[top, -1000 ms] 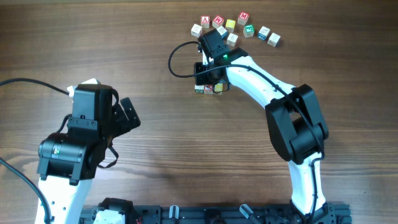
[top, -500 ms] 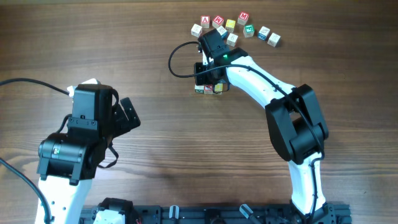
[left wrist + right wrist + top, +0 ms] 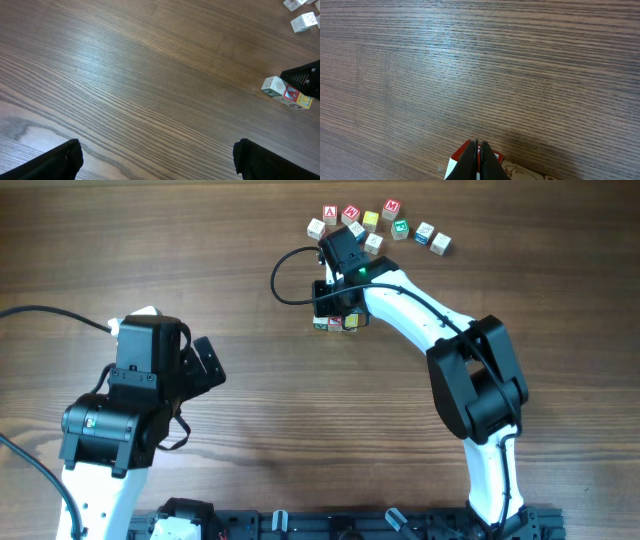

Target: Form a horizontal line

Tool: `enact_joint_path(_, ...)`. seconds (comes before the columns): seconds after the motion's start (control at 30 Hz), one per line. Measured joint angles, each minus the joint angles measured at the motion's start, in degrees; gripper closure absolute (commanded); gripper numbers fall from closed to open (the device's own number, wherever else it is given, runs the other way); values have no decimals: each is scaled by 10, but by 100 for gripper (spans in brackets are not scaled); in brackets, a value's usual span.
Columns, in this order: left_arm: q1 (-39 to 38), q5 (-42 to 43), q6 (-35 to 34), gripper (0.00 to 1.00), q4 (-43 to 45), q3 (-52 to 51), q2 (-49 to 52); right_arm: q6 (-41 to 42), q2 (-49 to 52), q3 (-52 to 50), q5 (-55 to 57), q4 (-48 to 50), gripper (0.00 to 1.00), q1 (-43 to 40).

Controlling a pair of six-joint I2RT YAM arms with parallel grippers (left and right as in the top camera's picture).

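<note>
While the left tool point(image 3: 157, 154) hangs over bare wood with its two black fingers point(image 3: 60, 161) spread wide apart and nothing between them, the right tool point(image 3: 478, 150) is down at the row of blocks point(image 3: 289, 93) with its two fingers pressed tight together, gripping nothing. Three tiny wooden blocks make up the row, and they sit side by side, touching each other. At one end is the pale block with green marks point(image 3: 272, 85). The middle one is the pale block with a red letter point(image 3: 291, 93), and it has red edges too. At the other end is the yellow block point(image 3: 304, 101). From above, the row runs left to right on the brown wooden surface point(image 3: 300, 430), near the top and about halfway across, and the right tool covers part of it. From the right wrist, the closed tips point down at the red block, but I cannot tell if they touch it. More loose blocks point(image 3: 380, 225) lie in a bunch a bit farther up, apart from the row. A black cable point(image 3: 283, 280) loops beside the right tool.
</note>
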Motion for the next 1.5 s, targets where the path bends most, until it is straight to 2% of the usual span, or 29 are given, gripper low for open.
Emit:
enact_joint_path(0.87, 0, 0, 0, 0, 0, 0, 0, 0, 0, 0, 0, -1, 95, 0)
enact_joint_path(1.07, 0, 0, 0, 0, 0, 0, 0, 0, 0, 0, 0, 32, 96, -2)
enact_joint_path(1.37, 0, 0, 0, 0, 0, 0, 0, 3, 0, 0, 1, 18, 95, -70)
enact_joint_path(1.5, 0, 0, 0, 0, 0, 0, 0, 6, 0, 0, 1, -31, 96, -96)
